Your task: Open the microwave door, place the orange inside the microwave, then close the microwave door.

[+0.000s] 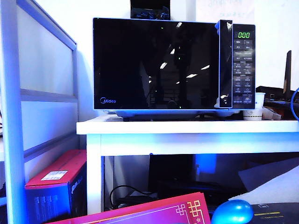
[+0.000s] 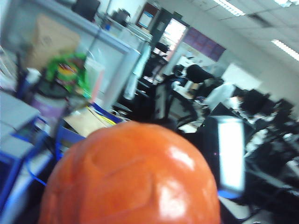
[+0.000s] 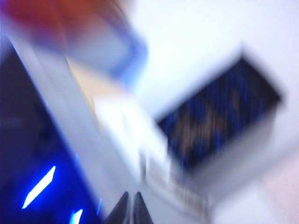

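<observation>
The orange [image 2: 133,177] fills the left wrist view, grasped in the left claw, while the microwave [image 1: 174,65] sits on the white desk [image 1: 187,127] with its door [image 1: 156,64] closed, and the right claw [image 3: 130,205] is clenched empty.

Left hand out of frame; right hand [image 3: 130,205] fingertips pressed together

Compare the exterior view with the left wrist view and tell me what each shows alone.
Only the exterior view shows the microwave on the white table, its door closed, and a blue egg-shaped object low in front. Only the left wrist view shows the orange, close against the camera as if in the left tool, with a blurred office behind. They share nothing recognisable; neither shows a tool.
</observation>
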You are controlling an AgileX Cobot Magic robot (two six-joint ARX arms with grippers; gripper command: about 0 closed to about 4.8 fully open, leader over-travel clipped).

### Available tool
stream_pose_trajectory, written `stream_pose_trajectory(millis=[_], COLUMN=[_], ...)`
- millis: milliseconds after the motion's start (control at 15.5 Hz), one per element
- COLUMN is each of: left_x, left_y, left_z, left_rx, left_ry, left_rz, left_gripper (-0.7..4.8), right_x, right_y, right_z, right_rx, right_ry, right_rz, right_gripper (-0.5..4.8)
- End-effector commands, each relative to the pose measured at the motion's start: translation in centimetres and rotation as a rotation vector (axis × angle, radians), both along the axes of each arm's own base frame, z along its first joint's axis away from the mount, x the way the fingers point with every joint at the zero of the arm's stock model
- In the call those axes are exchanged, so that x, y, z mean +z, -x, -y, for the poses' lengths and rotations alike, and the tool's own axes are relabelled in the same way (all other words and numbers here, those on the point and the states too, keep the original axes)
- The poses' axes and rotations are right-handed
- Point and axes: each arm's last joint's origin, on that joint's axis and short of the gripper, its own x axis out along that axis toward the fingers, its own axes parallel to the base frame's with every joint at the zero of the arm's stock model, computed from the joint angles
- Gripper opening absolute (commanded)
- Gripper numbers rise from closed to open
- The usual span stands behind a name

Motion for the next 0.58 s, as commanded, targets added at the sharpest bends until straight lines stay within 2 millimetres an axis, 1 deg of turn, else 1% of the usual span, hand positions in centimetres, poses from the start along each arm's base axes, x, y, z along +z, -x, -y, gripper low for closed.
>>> stream_pose_trajectory(millis=[64, 129, 193, 258, 387, 451, 516, 580], left_x=[0.5, 0.4, 0.4, 0.5, 0.5, 0.5, 0.5, 0.5], left_y=[0.5, 0.5, 0.6, 0.6, 0.6, 0.6, 0.6, 0.6], left_z=[-0.1, -0.1, -0.1, -0.1, -0.1, -0.1, -0.1, -0.1], left_rx=[-0.054, -0.070, -0.080, -0.082, -0.097, -0.099, -0.100, -0.100], left_ry=[0.003, 0.000, -0.001, 0.000, -0.003, -0.003, -0.003, -0.003], left_rz=[-0.016, -0.015, -0.021, -0.035, -0.035, -0.036, -0.036, -0.037], left_gripper=[3.72, 3.72, 3.72, 3.72, 3.72, 3.72, 3.72, 3.72], right_x=[1.8, 2.2, 2.7, 3.1, 3.6, 3.8, 3.8, 3.9], right_y=[1.0, 1.3, 1.8, 2.4, 3.3, 3.7, 3.8, 3.8], right_z=[-1.2, -1.3, -1.3, -1.3, -1.1, -1.1, -1.1, -1.0], right_rx=[0.115, 0.152, 0.231, 0.301, 0.364, 0.374, 0.377, 0.370], right_ry=[-0.100, -0.103, -0.130, -0.146, -0.134, -0.129, -0.136, -0.172], right_rz=[0.098, 0.129, 0.139, 0.122, 0.118, 0.122, 0.115, 0.084], right_gripper=[0.26, 0.26, 0.26, 0.28, 0.66, 1.82, 4.26, 4.79])
